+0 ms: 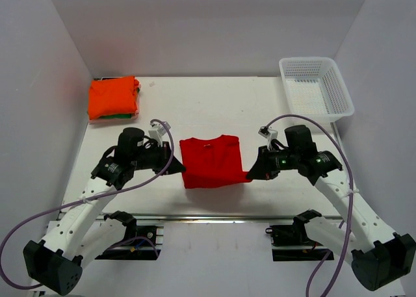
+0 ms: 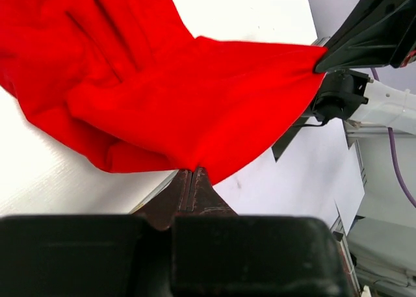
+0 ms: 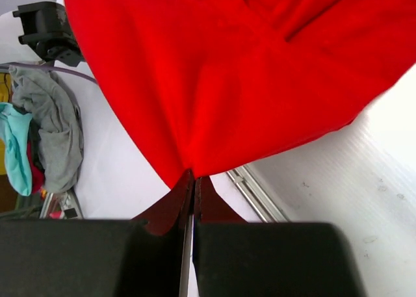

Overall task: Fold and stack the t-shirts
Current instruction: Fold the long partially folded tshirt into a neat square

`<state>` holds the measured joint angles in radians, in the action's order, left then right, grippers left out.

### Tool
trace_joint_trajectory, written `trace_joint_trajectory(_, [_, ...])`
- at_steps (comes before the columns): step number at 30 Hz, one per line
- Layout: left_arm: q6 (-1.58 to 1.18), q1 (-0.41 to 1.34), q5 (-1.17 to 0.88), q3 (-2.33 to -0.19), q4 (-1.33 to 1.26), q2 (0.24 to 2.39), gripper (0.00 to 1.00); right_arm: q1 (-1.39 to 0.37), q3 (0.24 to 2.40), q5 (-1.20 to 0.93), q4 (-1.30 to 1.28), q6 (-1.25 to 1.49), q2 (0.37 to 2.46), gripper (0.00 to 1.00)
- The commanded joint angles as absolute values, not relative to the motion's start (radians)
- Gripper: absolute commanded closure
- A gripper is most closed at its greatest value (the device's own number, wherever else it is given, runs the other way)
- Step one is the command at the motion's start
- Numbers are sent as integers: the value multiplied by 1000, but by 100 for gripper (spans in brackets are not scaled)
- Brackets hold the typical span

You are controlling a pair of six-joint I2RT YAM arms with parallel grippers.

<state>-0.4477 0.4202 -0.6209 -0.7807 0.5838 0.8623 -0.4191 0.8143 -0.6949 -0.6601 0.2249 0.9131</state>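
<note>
Since each arm holds only a small pinch of cloth, the grip is the weak spot. The left gripper (image 2: 193, 180) is clamped on the near-left corner of the red shirt (image 1: 211, 160), and the right gripper (image 3: 194, 179) is clamped on its near-right corner. Both wrist views show the cloth gathered to a point at the fingertips, so a hard pull apart or a quick lift could slide a corner out and drop that side askew. Behind each pinch the cloth hangs in loose folds; if the arms move unevenly, the layers could shift and the fold come out crooked.

The shirt lies mid-table (image 1: 214, 108) between the arms, its near edge drawn left to right. It looks partly folded and nearly square, a little wider than deep, so its long axis seems to run left to right. A V-shaped crease toward the far edge suggests the neck points away from the arms, though that is uncertain.

At the far left, an orange shirt (image 1: 112, 97) lies folded on a green shirt (image 1: 123, 116); a dragging carry could disturb that stack. The basket (image 1: 316, 89) stands far right, well apart.
</note>
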Motion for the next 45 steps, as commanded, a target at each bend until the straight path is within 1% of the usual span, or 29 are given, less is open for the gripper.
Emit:
trace_joint_trajectory(1, [-482,416,-588,-815,575,851,100,-410,853,-704,-701,224,942,100])
trace_joint_trajectory(6, [-512,416,-506,-815,551,862,100,-408,890,-701,-658,261,1015,100])
trace_joint_trajectory(7, [-529,416,-465,-827,551,862,100,-403,894,-687,-625,268,1038,100])
trace_joint_trajectory(13, [-577,407,-335,-847,502,926,100,-391,937,-692,-531,313,1123,100])
trace_joint_trajectory(23, [-566,397,-252,-957,402,1114,100,-347,1026,-673,-485,327,1282,100])
trace_joint_trajectory(28, [-557,397,-172,-966,354,1175,100,-318,1086,-680,-465,334,1359,100])
trace_joint_trajectory(32, [-537,397,-172,-1018,327,1273,100,-298,1106,-686,-446,345,1413,100])
trace_joint_trajectory(37, [-518,388,-129,-1092,327,1423,100,-270,1156,-710,-428,345,1549,100])
trace_joint_trajectory(41, [-509,388,-84,-1120,308,1495,100,-253,1224,-755,-399,342,1638,100])
trace_joint_trajectory(45, [-509,379,-55,-1164,318,1558,100,-242,1299,-755,-396,334,1744,100])
